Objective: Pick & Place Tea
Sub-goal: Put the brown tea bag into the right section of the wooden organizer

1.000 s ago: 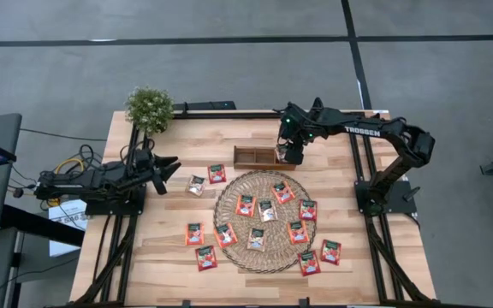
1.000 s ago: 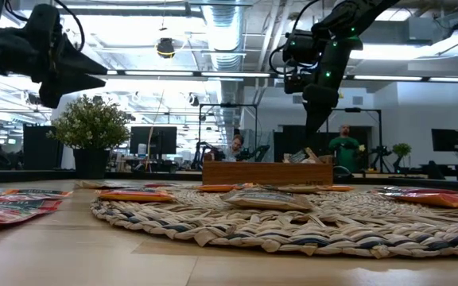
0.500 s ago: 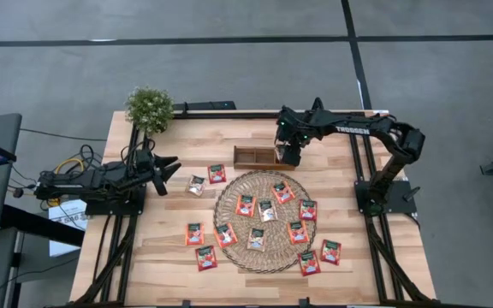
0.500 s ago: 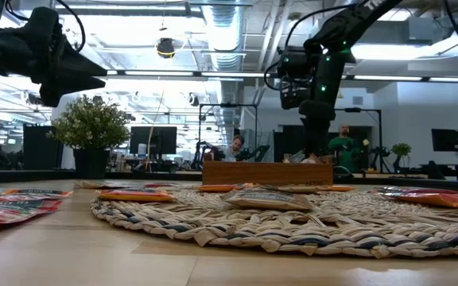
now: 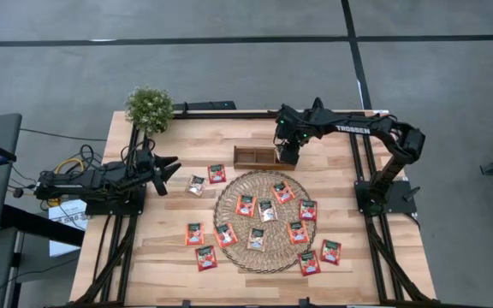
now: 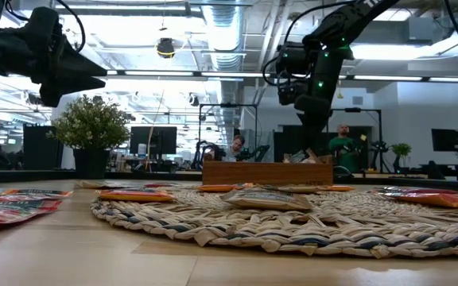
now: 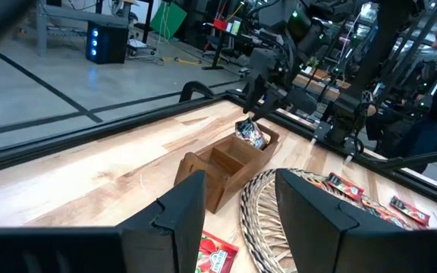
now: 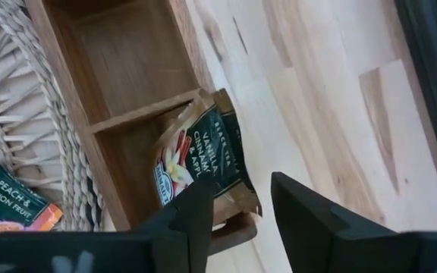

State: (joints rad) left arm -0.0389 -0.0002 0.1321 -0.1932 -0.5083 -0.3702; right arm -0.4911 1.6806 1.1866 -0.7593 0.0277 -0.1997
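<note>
Sachet (image 8: 199, 155) of vanilla cinnamon apple tea now leans in the end compartment of the wooden tray (image 5: 255, 156) near the table's (image 5: 178, 257) far edge, one corner poking over the rim. The right gripper (image 8: 237, 208) has come down to it, fingers parted and closing. The left gripper (image 5: 168, 171) waits open near the left edge. Other sachets (image 5: 264, 210) lie on the woven mat (image 5: 229, 192), awaiting pickup.

Grey tiled floor (image 5: 229, 60); ceiling pipes (image 6: 221, 24), monitors (image 6: 151, 139).
</note>
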